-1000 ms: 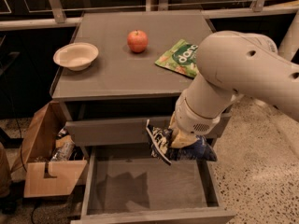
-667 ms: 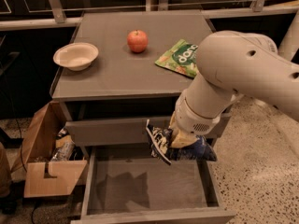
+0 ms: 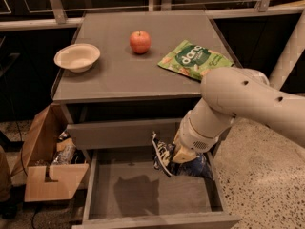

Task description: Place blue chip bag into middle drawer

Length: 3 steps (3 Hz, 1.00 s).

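A shallow pale bowl (image 3: 77,57) and a smooth red apple (image 3: 140,42) sit on the matte grey tabletop (image 3: 114,78). Below, the middle drawer (image 3: 138,194) stands pulled out, flat-floored and low-walled. Over its right rear part is the crinkly blue chip bag (image 3: 163,159), its long axis roughly left to right, pinched in the claw (image 3: 182,155) that reaches in from the right. Release looks to be straight down.

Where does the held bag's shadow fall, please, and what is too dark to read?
Camera view: the gripper, above the middle drawer's right rear, holds the blue chip bag; its shadow darkens the floor centre-left; the background is near black.
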{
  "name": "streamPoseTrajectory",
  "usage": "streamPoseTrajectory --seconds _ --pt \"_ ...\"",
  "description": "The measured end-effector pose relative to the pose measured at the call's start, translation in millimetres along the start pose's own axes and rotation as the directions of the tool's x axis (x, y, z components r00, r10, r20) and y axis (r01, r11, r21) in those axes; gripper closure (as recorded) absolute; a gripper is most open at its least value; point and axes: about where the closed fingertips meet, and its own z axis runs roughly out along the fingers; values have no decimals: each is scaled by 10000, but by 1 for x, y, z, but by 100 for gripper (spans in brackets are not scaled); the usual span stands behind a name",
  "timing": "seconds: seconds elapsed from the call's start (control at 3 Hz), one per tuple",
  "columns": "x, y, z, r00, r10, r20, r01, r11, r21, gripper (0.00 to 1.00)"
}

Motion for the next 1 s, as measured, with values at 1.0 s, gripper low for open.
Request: streamPoseTrajectory --seconds 1.0 --pt "34 -3 86 9802 1937 422 -1919 9805 -430 100"
